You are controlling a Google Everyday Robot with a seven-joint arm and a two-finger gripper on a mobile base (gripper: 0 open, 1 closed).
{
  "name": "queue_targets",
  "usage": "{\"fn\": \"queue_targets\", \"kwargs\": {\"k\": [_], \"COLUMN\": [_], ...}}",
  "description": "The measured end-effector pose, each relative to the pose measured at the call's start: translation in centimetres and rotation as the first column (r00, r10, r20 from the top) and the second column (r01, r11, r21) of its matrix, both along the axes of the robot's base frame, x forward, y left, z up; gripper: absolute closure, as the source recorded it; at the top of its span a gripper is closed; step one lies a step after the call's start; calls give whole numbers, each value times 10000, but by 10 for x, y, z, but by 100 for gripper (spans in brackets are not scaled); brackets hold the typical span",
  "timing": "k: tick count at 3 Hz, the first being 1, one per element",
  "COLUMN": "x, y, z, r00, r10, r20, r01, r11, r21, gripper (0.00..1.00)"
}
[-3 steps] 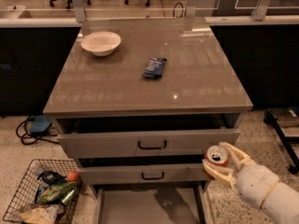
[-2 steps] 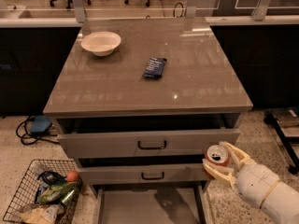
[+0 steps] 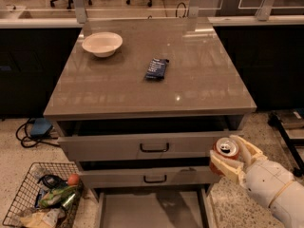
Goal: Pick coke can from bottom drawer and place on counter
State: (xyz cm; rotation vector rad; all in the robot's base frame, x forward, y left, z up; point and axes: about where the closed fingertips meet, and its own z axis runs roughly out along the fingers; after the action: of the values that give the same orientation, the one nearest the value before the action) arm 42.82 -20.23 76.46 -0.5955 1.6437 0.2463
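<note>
Clasping coke can [image 3: 227,147] — body hidden — end effector [image 3: 229,158] lower-right.

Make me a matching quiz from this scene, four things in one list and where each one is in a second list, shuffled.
1 coke can
2 bowl
3 snack packet
4 wire basket

A on the floor, left of the bottom drawer
B back left of the counter
C held in the gripper, below the counter's front right corner
D middle of the counter

Pairs: 1-C, 2-B, 3-D, 4-A
</note>
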Motion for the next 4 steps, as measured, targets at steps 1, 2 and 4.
{"fn": "queue_targets", "kwargs": {"k": [1,2,4], "x": [-8,-11,42], "y": [-6,-12,-16], "z": [42,85,160], "r00": [9983,9942,9936], "r10": [-502,-872,-736], "r20": [296,632,863], "r01": [499,867,747], "r11": [9987,9962,9972], "r21": [110,105,-96], "gripper": [100,100,100]}}
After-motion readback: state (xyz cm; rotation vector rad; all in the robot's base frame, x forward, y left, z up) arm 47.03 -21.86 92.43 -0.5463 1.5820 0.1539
